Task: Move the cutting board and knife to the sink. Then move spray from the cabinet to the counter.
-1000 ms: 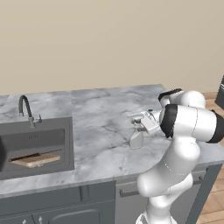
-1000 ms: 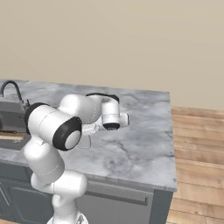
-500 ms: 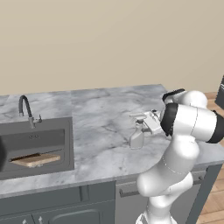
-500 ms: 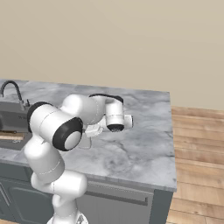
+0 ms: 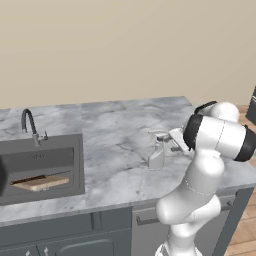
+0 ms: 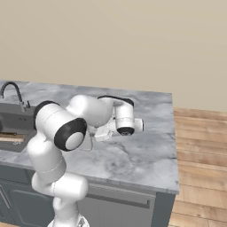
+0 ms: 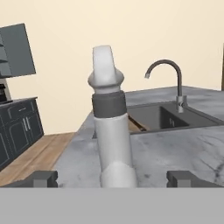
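The pale spray bottle (image 5: 156,153) stands upright on the marble counter (image 5: 115,150), right of the sink (image 5: 45,160). My gripper (image 5: 172,143) is level with it at its right side and open. In the hand view the spray (image 7: 111,131) rises close between the two fingertips (image 7: 41,178) of the gripper (image 7: 112,179), with a wide gap on each side and nothing gripped. The cutting board (image 5: 40,182) leans inside the sink, and its edge (image 7: 135,124) peeks out behind the bottle. The knife is hidden. A dark wall-hung cabinet (image 7: 17,50) shows at the far left.
A black arched faucet (image 5: 29,125) stands behind the sink. The counter ends on the right at a wooden floor (image 6: 199,146). Dark base cabinets (image 7: 17,127) line the far wall. My own arm (image 6: 66,128) covers the middle of the counter in the right base view.
The hand has drawn back slightly from the spray, with its jaws still wide. The spray stays where it stands on the counter.
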